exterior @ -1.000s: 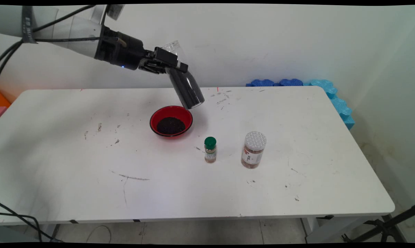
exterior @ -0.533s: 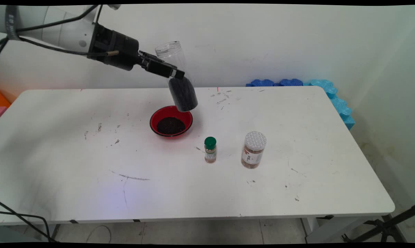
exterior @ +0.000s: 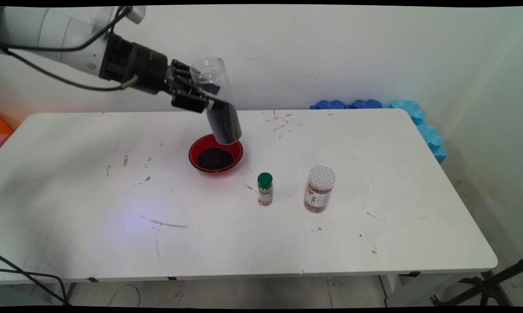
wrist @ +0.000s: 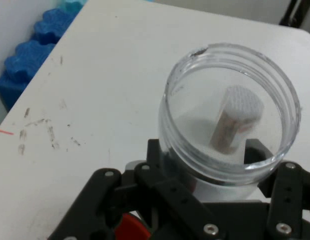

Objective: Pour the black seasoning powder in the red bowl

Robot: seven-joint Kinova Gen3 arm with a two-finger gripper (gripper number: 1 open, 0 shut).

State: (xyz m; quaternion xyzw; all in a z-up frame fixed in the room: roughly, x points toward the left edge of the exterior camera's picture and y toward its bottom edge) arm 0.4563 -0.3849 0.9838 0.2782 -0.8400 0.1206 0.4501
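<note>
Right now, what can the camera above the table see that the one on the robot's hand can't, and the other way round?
Only the main view shows the green-capped bottle and the dark grains in the red bowl. Only the hand view looks down into the clear jar's open mouth, with its upper part empty. Both show the gripper holding that jar, the white-capped bottle, the blue foam and the white table.

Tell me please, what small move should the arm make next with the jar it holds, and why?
Probably swing the jar sideways, clear of the red bowl, then lower it onto bare table. The gripper holds it in the air, almost upright with its open mouth up, dark grains filling its lower half. Its base hangs over the bowl's far rim, and the bowl already holds dark grains.
</note>
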